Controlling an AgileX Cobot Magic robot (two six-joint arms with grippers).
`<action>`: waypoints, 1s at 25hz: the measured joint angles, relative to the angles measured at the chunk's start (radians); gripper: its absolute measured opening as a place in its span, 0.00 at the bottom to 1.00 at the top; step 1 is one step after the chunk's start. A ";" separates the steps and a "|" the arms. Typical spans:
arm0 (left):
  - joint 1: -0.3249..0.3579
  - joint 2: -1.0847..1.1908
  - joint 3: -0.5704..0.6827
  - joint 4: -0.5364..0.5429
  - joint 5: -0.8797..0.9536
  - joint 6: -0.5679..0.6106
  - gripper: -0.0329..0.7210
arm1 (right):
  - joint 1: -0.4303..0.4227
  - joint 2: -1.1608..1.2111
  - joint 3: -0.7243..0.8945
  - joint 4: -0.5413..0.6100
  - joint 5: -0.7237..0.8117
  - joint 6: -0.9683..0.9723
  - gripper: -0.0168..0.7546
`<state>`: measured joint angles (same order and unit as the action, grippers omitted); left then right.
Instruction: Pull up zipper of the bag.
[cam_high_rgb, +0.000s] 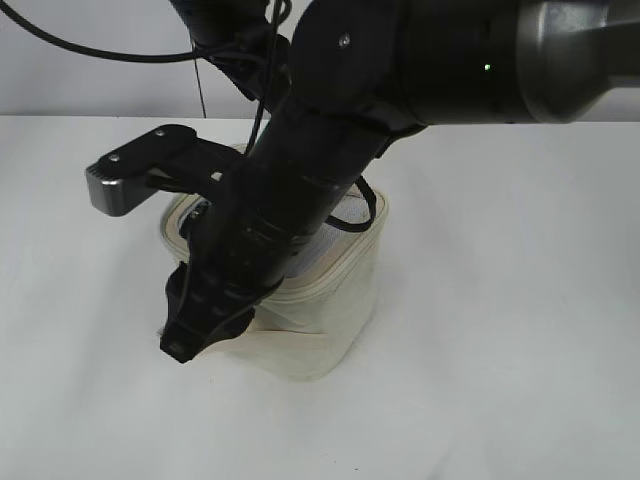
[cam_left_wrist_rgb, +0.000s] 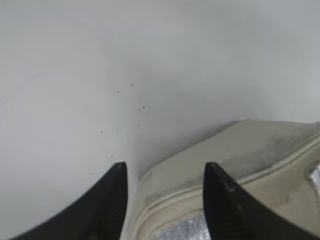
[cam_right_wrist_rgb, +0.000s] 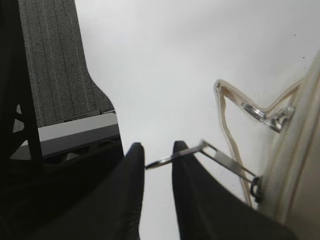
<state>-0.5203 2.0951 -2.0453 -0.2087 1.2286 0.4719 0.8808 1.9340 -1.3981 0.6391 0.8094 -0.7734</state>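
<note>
Item: bag (cam_high_rgb: 330, 320), small boxy cream soft case, standing on a white table (cam_high_rgb: 520, 300), centre-left in the exterior view, largely hidden behind a dark arm

Item: zipper (cam_right_wrist_rgb: 256, 186), track along the lid rim; one slider at the bag's edge carries a thin metal ring pull (cam_right_wrist_rgb: 200, 152) drawn out level toward the right claw

Item: right gripper (cam_right_wrist_rgb: 157, 152), fingers opening around the outer end of the ring pull, small gap showing between them

Item: left gripper (cam_left_wrist_rgb: 165, 172), fingers spread wide, straddling the bag's upper corner; contact cannot be told

Risk: the pull is not gripped, so a skewed tug may slip the ring free

Risk: the light bag may slide or tip if the left claw does not brace it
</note>
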 joint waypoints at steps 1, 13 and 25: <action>0.010 -0.005 0.000 0.000 0.000 -0.007 0.56 | 0.002 -0.001 -0.003 0.000 0.005 0.014 0.32; 0.090 -0.009 0.000 0.002 -0.003 -0.065 0.58 | 0.003 -0.095 -0.016 -0.076 0.010 0.255 0.67; 0.134 -0.018 0.000 -0.078 -0.005 -0.096 0.58 | -0.183 -0.191 -0.016 -0.252 0.151 0.645 0.67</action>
<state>-0.3860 2.0774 -2.0453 -0.2867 1.2241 0.3763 0.6974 1.7425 -1.4138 0.3876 0.9604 -0.1287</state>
